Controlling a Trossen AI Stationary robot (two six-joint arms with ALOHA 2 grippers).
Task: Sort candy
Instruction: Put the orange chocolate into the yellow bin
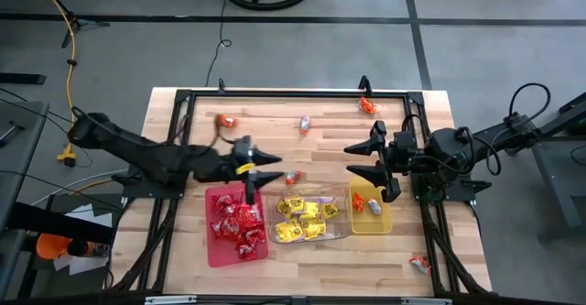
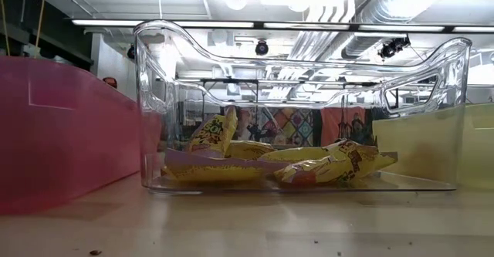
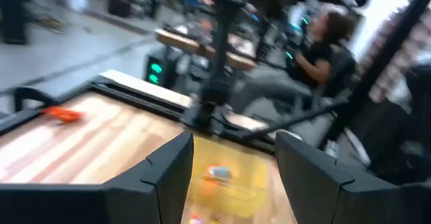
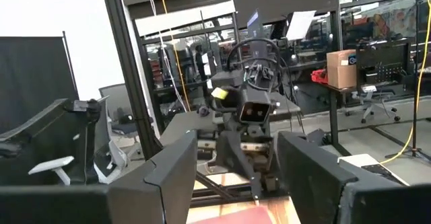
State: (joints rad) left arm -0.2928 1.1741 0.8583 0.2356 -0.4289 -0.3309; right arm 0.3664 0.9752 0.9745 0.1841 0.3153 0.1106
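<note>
Red, clear and yellow trays sat in a row on the near half of the table (image 1: 302, 250), and most of the candy was already in them: red packets (image 1: 238, 224) in the red tray (image 1: 216, 250), yellow packets (image 1: 304, 218) in the clear tray (image 1: 341, 234), a couple of pieces in the yellow tray (image 1: 383, 224). Strays were what was left: one candy (image 1: 293, 177) lay on the wood just behind the trays, one (image 1: 226, 121) and another (image 1: 305, 125) farther back, one (image 1: 368, 106) near the far edge, and one (image 1: 420, 265) off by the front right corner. Left claw (image 1: 265, 168) hovered at the back edge of the red tray, fingers spread wide with nothing between them, pointing toward the middle. Right claw (image 1: 363, 158) hung above the back of the yellow tray, also open and empty, facing the left one. My read: the stray off by the front right corner was the next grab, for the right claw; that loose piece behind the trays lay just beyond the left claw's fingertips and a bit toward the trays, between the two claws but clearly nearer the left. Its long axis looked roughly diagonal, though it was too small to be sure
</note>
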